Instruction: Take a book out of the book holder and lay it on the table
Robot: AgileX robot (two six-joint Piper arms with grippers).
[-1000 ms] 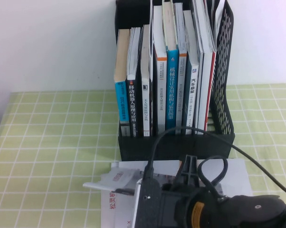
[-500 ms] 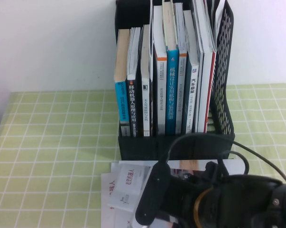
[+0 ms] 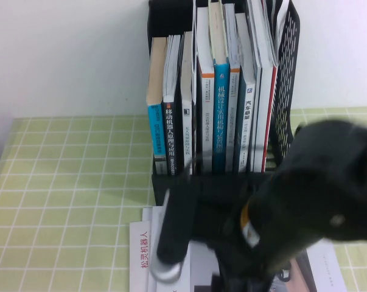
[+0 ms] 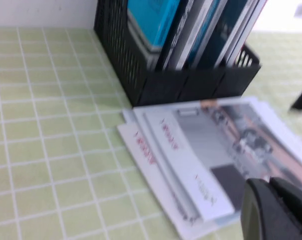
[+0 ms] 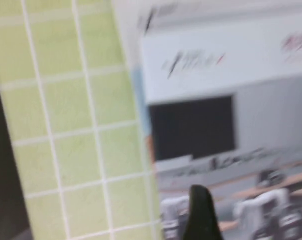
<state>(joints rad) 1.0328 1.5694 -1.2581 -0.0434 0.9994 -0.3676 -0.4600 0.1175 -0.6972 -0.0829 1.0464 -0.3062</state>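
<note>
The book (image 3: 141, 254) lies flat on the table (image 3: 67, 182) in front of the book holder (image 3: 286, 91), on top of other brochures. Its grey robot cover shows in the left wrist view (image 4: 231, 135) and the right wrist view (image 5: 201, 130). My right arm (image 3: 305, 201) is a blurred black mass over the book and the holder's front lip. My right gripper (image 5: 201, 220) hangs well above the cover. My left gripper (image 4: 277, 210) is shut and empty, high above the table.
The book holder (image 4: 191, 87) stands upright, full of several books. A similar brochure (image 4: 140, 145) with red lettering pokes out under the book. Green checked cloth (image 4: 50, 125) lies bare to the left of the stack.
My right arm has swung up and to the right, now blurred and covering the holder's lower right. The book's raised cover has dropped flat, more of the left margin showing.
</note>
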